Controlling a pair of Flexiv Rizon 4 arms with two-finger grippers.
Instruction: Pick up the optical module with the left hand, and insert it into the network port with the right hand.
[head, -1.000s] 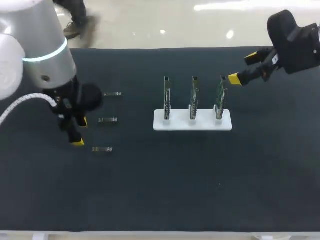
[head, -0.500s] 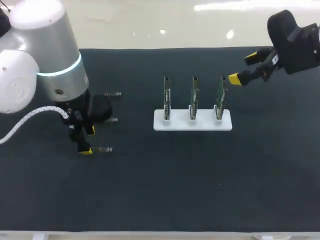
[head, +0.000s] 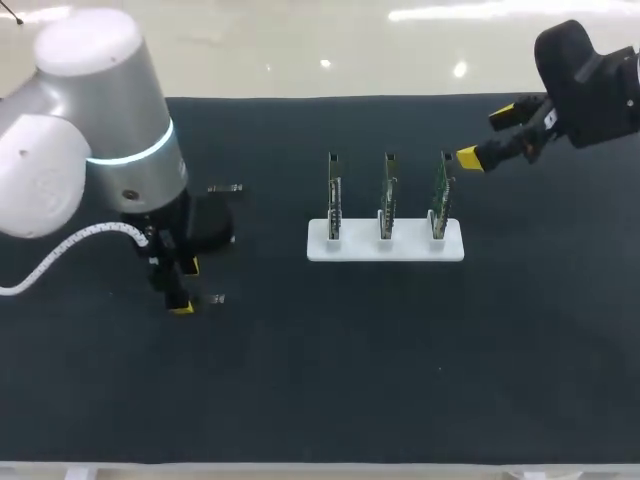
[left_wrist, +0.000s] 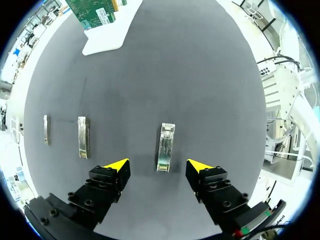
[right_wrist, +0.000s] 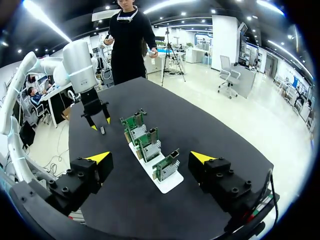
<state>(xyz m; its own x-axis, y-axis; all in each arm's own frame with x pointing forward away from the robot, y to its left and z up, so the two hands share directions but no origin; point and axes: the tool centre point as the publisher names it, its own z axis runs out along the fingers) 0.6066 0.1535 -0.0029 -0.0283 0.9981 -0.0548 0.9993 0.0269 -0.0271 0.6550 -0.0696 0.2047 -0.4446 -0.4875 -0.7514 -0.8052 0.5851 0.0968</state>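
One module (left_wrist: 165, 147) of three on the mat (left_wrist: 200, 75) is straddled by the left gripper (left_wrist: 159, 165), jaws wide, nothing gripped. Pick-up is judged in hand; lowering and closing are needed. Right gripper (right_wrist: 150, 157) is held wide near the boards (head: 386, 205).

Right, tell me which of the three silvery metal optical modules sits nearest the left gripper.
The silvery metal optical module whose near end lies between the left gripper's open yellow tips; the other two lie off to one side.
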